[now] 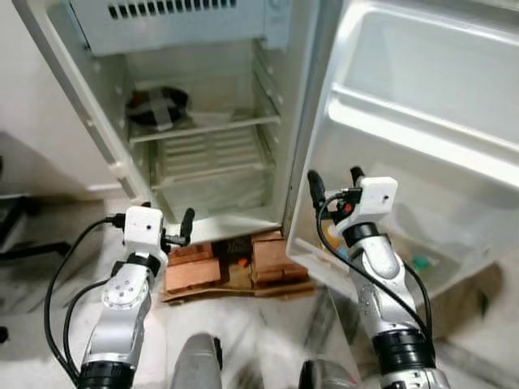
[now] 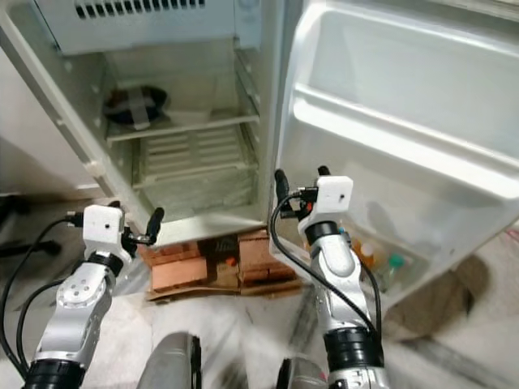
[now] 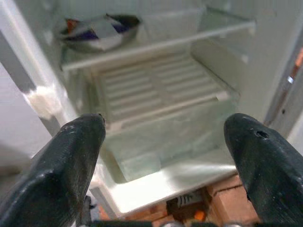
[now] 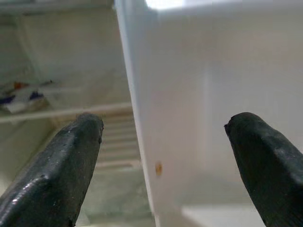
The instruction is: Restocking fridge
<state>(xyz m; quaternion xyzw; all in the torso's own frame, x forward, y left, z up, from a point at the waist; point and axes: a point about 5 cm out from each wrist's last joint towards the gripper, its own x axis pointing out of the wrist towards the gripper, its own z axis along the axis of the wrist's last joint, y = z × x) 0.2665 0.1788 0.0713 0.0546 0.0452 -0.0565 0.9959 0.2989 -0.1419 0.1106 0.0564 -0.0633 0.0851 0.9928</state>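
Observation:
The fridge [image 1: 212,188] stands open before me, its door [image 1: 422,121] swung out to the right. A dark bowl [image 1: 156,105] with a pale wrapper across it sits on the upper shelf [image 1: 219,126]; the shelf below is bare. In the door's bottom rack lie an orange bottle [image 2: 366,253] and a green-capped bottle [image 2: 393,263]. My left gripper [image 1: 169,217] hangs open, with nothing in it, low before the fridge's floor. My right gripper [image 1: 335,182] is open and holds nothing, level with the door's inner edge [image 4: 137,118].
Reddish bricks [image 1: 195,271] on cardboard prop the fridge up off the pale floor. The freezer box [image 1: 170,20] with a vent grille closes off the top. Black cables [image 1: 61,275] loop from my left arm. A dark object [image 1: 12,235] stands at the far left.

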